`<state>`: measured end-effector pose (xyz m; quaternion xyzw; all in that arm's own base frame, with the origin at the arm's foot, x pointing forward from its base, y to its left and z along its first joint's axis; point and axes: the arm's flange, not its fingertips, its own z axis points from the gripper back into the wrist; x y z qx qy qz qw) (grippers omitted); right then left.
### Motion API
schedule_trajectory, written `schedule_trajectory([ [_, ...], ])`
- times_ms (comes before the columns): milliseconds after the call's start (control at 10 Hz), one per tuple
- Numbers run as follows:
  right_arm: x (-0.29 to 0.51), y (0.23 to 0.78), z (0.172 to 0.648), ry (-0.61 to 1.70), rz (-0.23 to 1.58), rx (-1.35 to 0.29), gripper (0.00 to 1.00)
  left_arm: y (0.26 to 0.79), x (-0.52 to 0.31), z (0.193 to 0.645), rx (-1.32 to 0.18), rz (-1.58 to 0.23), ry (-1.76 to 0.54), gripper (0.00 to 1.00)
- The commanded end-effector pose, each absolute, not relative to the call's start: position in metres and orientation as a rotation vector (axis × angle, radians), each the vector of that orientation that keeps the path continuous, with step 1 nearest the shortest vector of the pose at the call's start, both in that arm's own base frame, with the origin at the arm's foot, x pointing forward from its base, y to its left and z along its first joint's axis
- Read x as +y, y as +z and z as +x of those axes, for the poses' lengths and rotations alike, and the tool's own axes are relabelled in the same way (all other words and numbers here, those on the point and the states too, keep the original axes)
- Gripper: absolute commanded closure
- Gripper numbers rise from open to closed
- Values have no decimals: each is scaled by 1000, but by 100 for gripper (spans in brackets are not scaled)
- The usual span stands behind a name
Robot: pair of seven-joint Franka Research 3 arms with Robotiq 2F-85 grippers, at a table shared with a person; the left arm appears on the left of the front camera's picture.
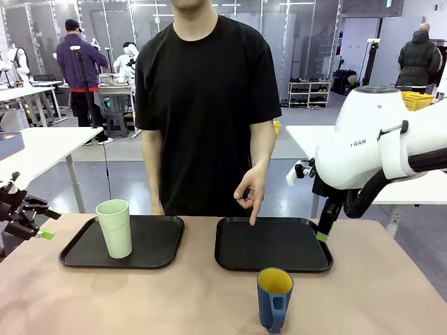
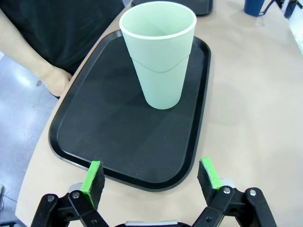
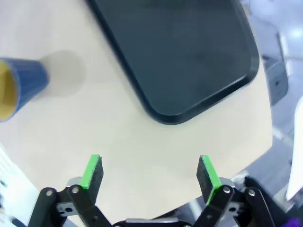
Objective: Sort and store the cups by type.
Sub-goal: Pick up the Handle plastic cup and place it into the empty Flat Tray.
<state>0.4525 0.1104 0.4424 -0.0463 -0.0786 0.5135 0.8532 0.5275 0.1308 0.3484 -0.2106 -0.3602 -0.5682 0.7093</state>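
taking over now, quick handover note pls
Left pincer open, empty, just short of the left tray's edge.
Right pincer open, empty, over bare table by a corner of the right tray.
Mint tumbler stands upright on the left tray: looks done.
Blue mug stands on the table, off the right tray; a person's hand points into that tray.
Left: probably move the mug there.

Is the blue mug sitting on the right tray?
No, the blue mug stands on the table, nearer the robot than the right tray.
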Motion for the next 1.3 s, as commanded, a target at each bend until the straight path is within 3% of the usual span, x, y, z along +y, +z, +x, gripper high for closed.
schedule_trajectory([
  [0, 93, 437, 435, 1307, -232, -116, 0, 349, 133, 531, -831, -478, -1273, 0],
  [300, 95, 418, 407, 1511, -261, -94, 0, 349, 133, 531, -831, -478, -1273, 0],
  [800, 100, 421, 415, 1465, -243, -46, 0, 349, 133, 531, -831, -478, -1273, 0],
  [1000, 98, 407, 408, 1535, -205, -88, 0, 349, 133, 531, -831, -478, -1273, 0],
  [1200, 93, 388, 390, 1616, -58, -242, 0, 349, 133, 531, -831, -478, -1273, 0],
])
